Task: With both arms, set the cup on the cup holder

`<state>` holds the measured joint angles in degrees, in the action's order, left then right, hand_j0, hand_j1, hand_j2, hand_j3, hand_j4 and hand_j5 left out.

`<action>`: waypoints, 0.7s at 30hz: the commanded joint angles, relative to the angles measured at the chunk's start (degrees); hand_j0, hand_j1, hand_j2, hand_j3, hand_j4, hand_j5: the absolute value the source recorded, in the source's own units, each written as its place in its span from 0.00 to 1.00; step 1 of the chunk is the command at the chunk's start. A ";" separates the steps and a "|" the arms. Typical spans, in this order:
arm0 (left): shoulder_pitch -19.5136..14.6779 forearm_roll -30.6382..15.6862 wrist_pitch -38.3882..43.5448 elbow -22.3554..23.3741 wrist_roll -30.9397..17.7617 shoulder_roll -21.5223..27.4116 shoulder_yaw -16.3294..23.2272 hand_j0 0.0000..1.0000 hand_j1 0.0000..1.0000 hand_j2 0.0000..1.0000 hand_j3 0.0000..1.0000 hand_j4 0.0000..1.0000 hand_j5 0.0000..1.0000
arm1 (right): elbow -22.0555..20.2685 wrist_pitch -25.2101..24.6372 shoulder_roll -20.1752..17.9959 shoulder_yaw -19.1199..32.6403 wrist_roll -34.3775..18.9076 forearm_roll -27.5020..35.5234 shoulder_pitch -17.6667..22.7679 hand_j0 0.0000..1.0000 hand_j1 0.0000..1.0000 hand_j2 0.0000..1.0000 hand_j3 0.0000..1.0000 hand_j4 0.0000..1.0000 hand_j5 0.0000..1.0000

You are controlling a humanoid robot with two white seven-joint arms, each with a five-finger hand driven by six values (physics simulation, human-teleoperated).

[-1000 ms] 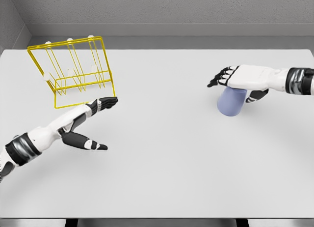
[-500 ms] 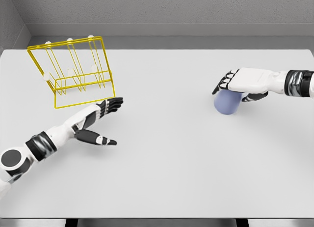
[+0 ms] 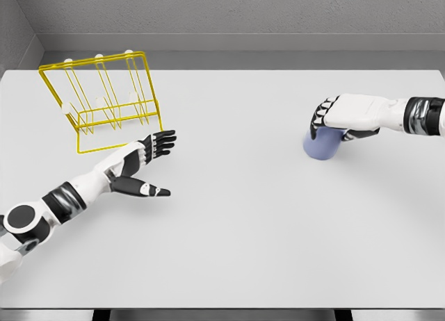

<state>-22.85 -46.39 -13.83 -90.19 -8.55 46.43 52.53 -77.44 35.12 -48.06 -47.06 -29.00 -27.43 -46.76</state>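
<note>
Bare table (image 3: 236, 217) between yellow cup holder (image 3: 104, 102) and cup (image 3: 322, 144).

Single head view, high, angled down over table (image 3: 236, 231), facing back wall (image 3: 229, 12).

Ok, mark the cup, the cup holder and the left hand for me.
cup (image 3: 321, 146), head view, lower side wall below the right hand.
cup holder (image 3: 92, 59), head view, top yellow wire rail.
left hand (image 3: 141, 160), head view, palm, fingers spread.
</note>
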 commanded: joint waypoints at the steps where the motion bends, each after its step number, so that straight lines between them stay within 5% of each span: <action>1: 0.00 -3.62 1.97 0.01 0.02 -0.55 -0.06 1.00 1.00 1.00 1.00 1.00 1.00 | -0.08 -0.12 -0.19 0.30 0.08 0.36 0.00 0.52 0.52 0.52 0.52 0.52 0.52; 15: -0.53 -3.62 3.20 1.77 0.02 -2.22 -0.06 1.00 1.00 1.00 1.00 1.00 1.00 | -6.06 -0.12 -2.83 0.92 0.08 0.63 -0.18 0.49 0.49 0.49 0.49 0.49 0.49; 21: -1.14 -3.36 3.11 2.47 0.02 -2.22 -0.06 1.00 1.00 1.00 1.00 1.00 1.00 | -13.18 -0.12 -4.41 1.36 0.08 0.54 -0.18 0.49 0.49 0.49 0.49 0.49 0.49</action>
<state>-23.99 -49.71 -10.65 -87.89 -8.52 44.24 52.52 -88.35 35.15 -51.98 -45.84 -28.97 -27.19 -46.93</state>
